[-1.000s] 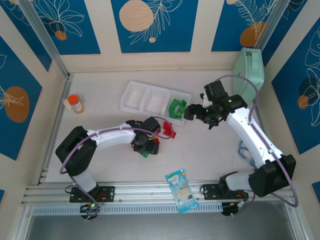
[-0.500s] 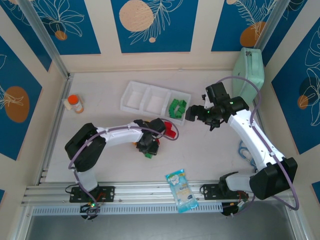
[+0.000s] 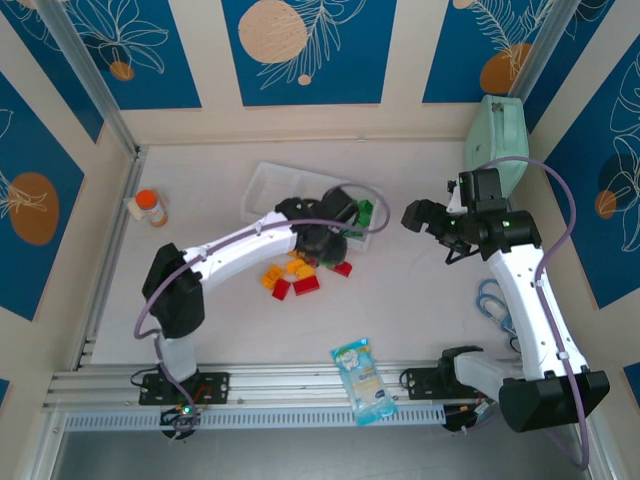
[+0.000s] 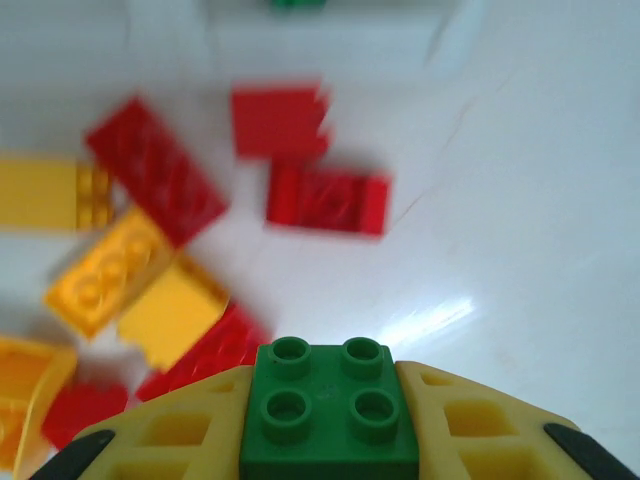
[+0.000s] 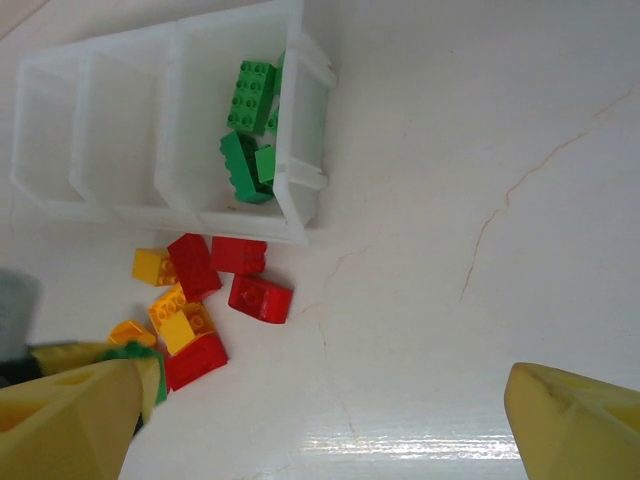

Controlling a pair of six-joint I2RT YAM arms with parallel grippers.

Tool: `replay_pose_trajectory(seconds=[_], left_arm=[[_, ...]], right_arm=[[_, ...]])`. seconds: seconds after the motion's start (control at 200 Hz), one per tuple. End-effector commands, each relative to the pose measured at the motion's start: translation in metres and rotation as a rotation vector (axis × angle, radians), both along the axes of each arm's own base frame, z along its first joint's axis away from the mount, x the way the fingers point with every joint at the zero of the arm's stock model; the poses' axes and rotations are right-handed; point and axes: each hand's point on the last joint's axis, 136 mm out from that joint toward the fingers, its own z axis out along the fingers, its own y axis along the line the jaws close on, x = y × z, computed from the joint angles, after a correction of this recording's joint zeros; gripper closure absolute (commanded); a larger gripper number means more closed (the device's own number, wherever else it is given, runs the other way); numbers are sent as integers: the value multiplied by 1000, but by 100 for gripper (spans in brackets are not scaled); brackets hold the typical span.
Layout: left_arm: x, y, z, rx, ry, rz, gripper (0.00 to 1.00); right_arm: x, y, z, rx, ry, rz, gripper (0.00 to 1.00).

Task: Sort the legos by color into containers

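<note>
Three square open-top compartments joined in a row make up your white translucent tray, which lies on the pale surface. Its end compartment, the one nearest the right arm, holds a few green legos, some studs up and some tipped on their sides. Your right gripper hangs over the surface to the right of the tray, its yellow fingers spread wide with nothing between them. Your left gripper hovers above the loose pile, clamped on one green brick. Several red legos and yellow-orange legos lie scattered on the surface just beside the tray's long wall, some touching each other. The gripped brick is small and square, with four round studs on top.
</note>
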Motion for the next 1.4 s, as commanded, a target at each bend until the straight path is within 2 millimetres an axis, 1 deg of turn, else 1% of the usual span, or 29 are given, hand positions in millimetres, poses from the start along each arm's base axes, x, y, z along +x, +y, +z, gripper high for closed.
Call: replay_pose_trajectory(seconds=[0.0, 0.12, 0.225, 0.325, 0.455, 0.635, 0.68, 0.74, 0.78, 0.855, 0.92, 0.985, 1.025, 1.091, 1.111, 1.131, 1.141, 1.161, 1.171, 1.211, 1.236, 1.256, 1.276, 1.321, 1.336, 1.351, 1.396], left_arm=[[32, -4, -6, 51, -6, -5, 76], [71, -21, -5, -1, -12, 24, 77], [101, -27, -7, -32, -33, 55, 73], [126, -34, -11, -84, -64, 71, 72], [148, -40, -16, -132, -84, 90, 72], [162, -48, -26, -171, -81, 87, 70], [163, -51, -30, -180, -73, 83, 69], [164, -52, -34, -186, -67, 85, 65], [165, -52, -37, -186, -64, 88, 62], [165, -52, -36, -187, -63, 86, 55], [163, -52, -32, -189, -62, 72, 41], [161, -47, -25, -173, -72, 63, 32], [159, -44, -21, -163, -80, 58, 24], [154, -37, -8, -156, -101, 44, 11], [153, -35, -3, -154, -110, 41, 9], [151, -31, -2, -147, -111, 37, 6], [150, -30, 3, -150, -118, 34, 6], [147, -27, 6, -146, -123, 28, 4], [146, -25, 6, -141, -123, 25, 3], [139, -17, 14, -129, -136, 14, 0], [134, -11, 15, -119, -140, 5, 1], [132, -6, 22, -121, -151, 2, 1], [127, -1, 24, -119, -153, -5, 1], [114, 9, 26, -131, -149, -29, 1], [109, 11, 22, -134, -137, -41, 1], [104, 14, 26, -150, -141, -52, 1], [90, 27, 26, -165, -128, -62, 1]], right_arm=[[-13, 4, -1, 30, 25, 25, 6], [-21, 0, 2, 28, 19, 18, 6], [-29, -4, 2, 30, 15, 10, 6], [-34, -4, -2, 40, 24, 6, 6], [-36, -1, -5, 61, 35, 13, 6], [-33, 2, -5, 82, 34, 18, 6], [-32, 3, -5, 85, 36, 20, 6], [-30, 4, -4, 91, 37, 22, 6], [-30, 5, -4, 94, 37, 26, 6], [-30, 7, -1, 96, 32, 33, 6], [-31, 8, 0, 99, 32, 41, 6], [-31, 10, -1, 101, 35, 48, 6], [-31, 12, -1, 107, 37, 59, 6], [-31, 16, -2, 109, 45, 76, 6], [-30, 17, -2, 107, 46, 80, 6], [-30, 18, -2, 108, 48, 84, 6], [-30, 19, -2, 108, 48, 86, 6], [-30, 21, -3, 108, 52, 92, 6], [-30, 21, -3, 109, 53, 95, 6], [-29, 24, -3, 107, 57, 103, 6], [-29, 26, -3, 106, 60, 110, 6], [-29, 27, -3, 105, 62, 114, 6], [-28, 29, -3, 103, 62, 120, 6], [-27, 32, -4, 101, 68, 131, 6], [-27, 33, -4, 100, 70, 134, 6], [-27, 34, -5, 99, 70, 134, 6], [-25, 37, -6, 99, 73, 142, 6]])
